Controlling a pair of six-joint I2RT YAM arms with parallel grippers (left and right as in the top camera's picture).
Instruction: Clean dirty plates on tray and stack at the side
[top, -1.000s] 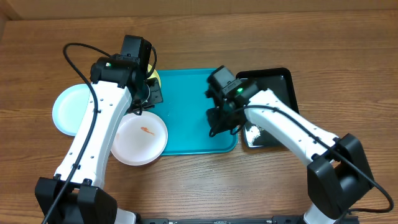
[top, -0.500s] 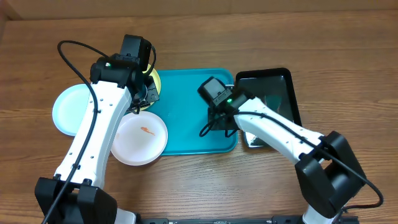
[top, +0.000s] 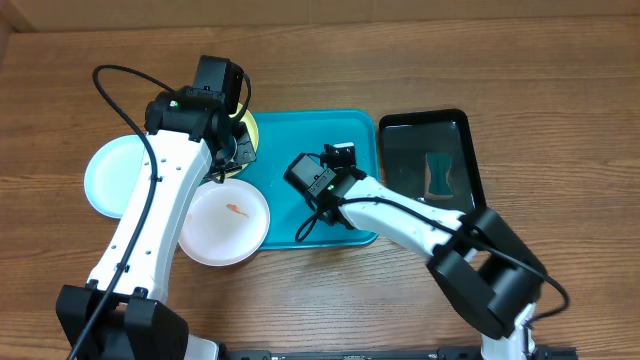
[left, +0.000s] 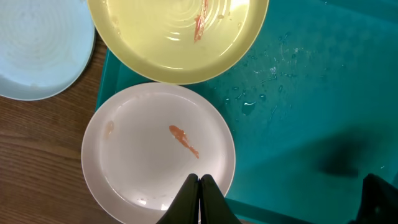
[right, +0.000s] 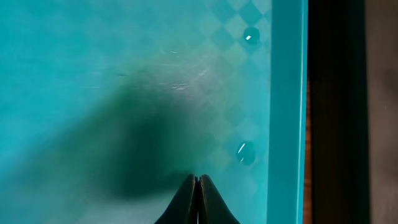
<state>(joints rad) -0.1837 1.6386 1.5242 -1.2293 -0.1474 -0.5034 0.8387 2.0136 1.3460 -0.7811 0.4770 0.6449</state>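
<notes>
The turquoise tray (top: 345, 215) lies mid-table and shows in the left wrist view (left: 311, 93) and the right wrist view (right: 93, 62). The yellow-green plate (top: 249, 128) (left: 180, 43) sits at its far left corner with an orange smear. The white plate (top: 222, 228) (left: 143, 155), also smeared, overlaps the tray's left rim. The pale blue plate (top: 108, 175) (left: 37, 50) lies on the table to the left. My left gripper (top: 238, 152) (left: 199, 178) is shut and empty above the white plate. My right gripper (top: 342, 156) (right: 197, 178) is shut and empty over the wet tray floor.
A glossy black tray (top: 400, 130) (right: 336, 93) stands just right of the turquoise tray, with a small teal rectangular thing (top: 438, 172) in it. Water drops dot the turquoise tray. Wooden table surrounds everything.
My right arm has turned and dipped lower over the turquoise tray, uncovering the black tray. The left arm and the plates have not moved.
</notes>
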